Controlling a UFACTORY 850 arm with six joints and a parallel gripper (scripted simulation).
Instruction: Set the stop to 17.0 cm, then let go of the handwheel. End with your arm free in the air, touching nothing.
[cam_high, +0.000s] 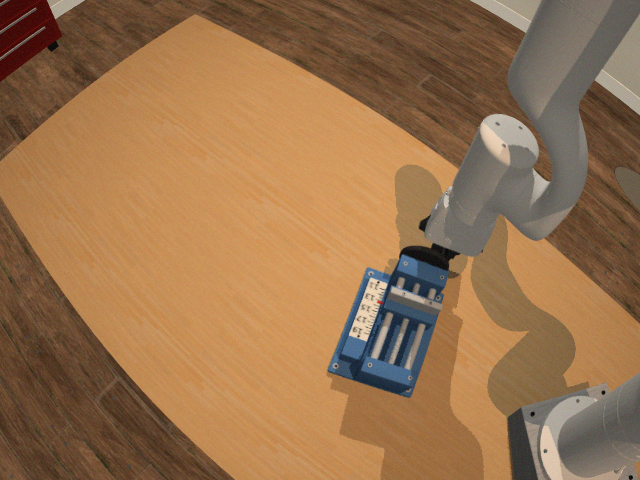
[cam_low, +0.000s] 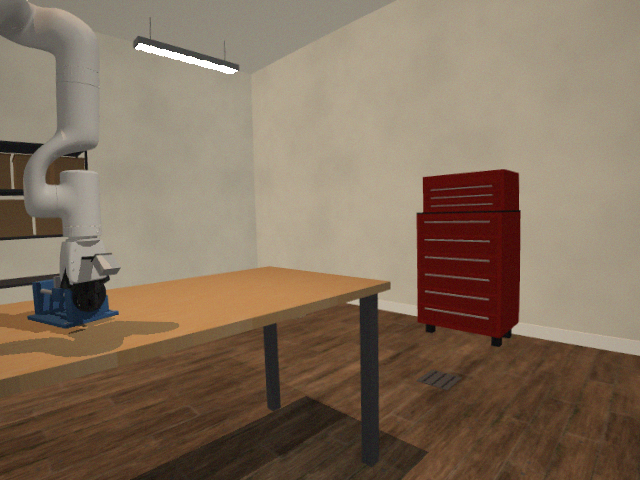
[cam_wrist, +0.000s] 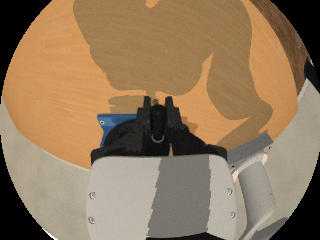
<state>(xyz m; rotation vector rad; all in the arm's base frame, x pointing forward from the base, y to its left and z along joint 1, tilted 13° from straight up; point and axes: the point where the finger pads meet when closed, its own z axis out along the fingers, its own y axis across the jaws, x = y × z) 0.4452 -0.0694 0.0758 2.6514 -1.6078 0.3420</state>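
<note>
The blue stop fixture sits on the table. Its sliding stop, a blue block with a grey bar, stands on the rods near the handwheel end. The red pointer is at about 13, slightly toward 15, on the white scale. The black handwheel is at the fixture's end. My gripper is shut on the handwheel's black crank knob, which shows between the two fingers. In the exterior view the fingers are mostly hidden.
The arm's base stands at the table's near right corner in the top view. The wooden table carries the fixture. A red tool cabinet and a shelf with boxes stand beyond the table.
</note>
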